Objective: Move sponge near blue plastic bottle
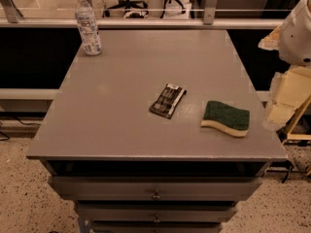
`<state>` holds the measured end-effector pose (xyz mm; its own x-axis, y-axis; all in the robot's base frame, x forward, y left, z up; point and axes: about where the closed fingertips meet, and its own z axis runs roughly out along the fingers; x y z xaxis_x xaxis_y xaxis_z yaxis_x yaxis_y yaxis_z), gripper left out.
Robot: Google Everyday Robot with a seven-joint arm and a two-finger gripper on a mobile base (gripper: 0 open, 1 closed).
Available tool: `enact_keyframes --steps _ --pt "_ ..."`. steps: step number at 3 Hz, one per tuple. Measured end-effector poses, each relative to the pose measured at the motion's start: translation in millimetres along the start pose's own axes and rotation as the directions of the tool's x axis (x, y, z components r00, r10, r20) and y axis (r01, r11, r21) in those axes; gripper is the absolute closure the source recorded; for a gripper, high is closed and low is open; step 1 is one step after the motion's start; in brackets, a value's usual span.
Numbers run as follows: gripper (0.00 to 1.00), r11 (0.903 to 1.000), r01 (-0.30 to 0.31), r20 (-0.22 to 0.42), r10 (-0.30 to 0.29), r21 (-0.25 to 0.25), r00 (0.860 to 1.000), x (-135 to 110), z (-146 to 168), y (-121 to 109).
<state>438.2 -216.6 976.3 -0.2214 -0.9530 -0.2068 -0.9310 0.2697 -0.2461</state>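
The sponge (226, 118) lies flat on the grey tabletop (146, 72), close to the right edge and nearer the near-right corner than the far-right one. Its dark green scouring side faces up, and the pale yellow foam shows along the side facing the near edge.

The blue plastic bottle (87, 24) stands upright at the far-left corner with its white cap on and a pale label round its body. It is well apart from the sponge, diagonally across the tabletop. Between them, near the middle of the tabletop and just left of the sponge without touching it, lies a flat black packet (167, 100) with silvery markings, turned at a slant.

The tool (282, 106) shows only as pale cream shapes beyond the right edge of the tabletop, beside the sponge but apart from it. How far open it is cannot be told, nor whether it has hold of anything. Above it sits a white rounded arm housing (297, 33). Drawers (155, 188) with small pulls sit beneath the near edge.
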Motion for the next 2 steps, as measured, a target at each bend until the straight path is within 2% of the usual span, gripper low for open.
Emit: enact_keyframes --steps 1,2 --pt "0.00 1.0000 0.000 0.000 0.000 0.000 1.000 0 0 0" --pt "0.00 0.9962 -0.054 0.003 0.055 -0.069 0.998 15 35 2"
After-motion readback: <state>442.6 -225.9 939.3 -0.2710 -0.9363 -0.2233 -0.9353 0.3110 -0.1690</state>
